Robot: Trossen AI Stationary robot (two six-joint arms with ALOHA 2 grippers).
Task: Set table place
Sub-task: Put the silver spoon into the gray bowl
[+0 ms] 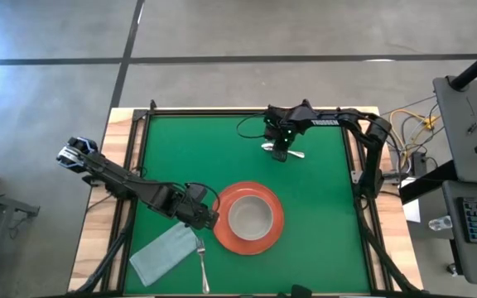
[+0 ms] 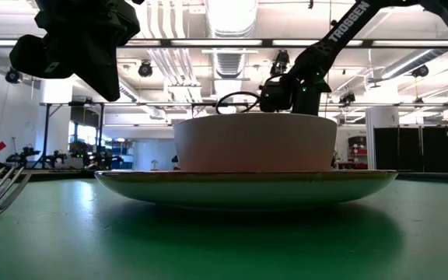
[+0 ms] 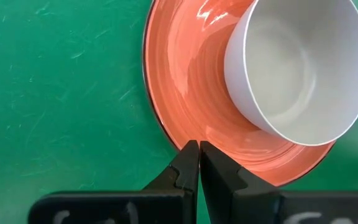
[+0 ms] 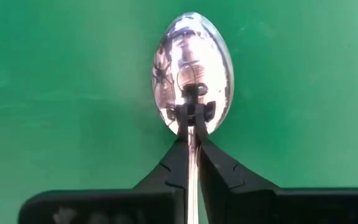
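Note:
The orange-red plate [image 1: 222, 236] lies on the green table [image 1: 321, 248] near its front, and the grey bowl [image 1: 249, 215] stands on it. My left gripper [image 1: 211, 217] is shut and empty at the plate's left rim [image 3: 166, 124]; the low view shows it [image 2: 76, 39] raised above the table. My right gripper [image 1: 281, 151] is shut on the silver spoon [image 1: 270, 147] at the far middle of the table. The silver fork [image 1: 201, 261] lies on the table by the front edge, next to a pale cloth napkin [image 1: 162, 252]. My right gripper pinches the spoon's handle at its neck [image 4: 192, 134], just behind the spoon's bowl [image 4: 191, 62], between its two fingers. The fingers come from above, pointing down. Whether the spoon is clear of the table, I cannot tell.
The napkin and fork lie left of the plate at the front. Bare green top shows to the right of the plate [image 1: 321, 207] and at the far left [image 1: 180, 149]. Black rails and a wooden border [image 1: 122, 141] run around the table.

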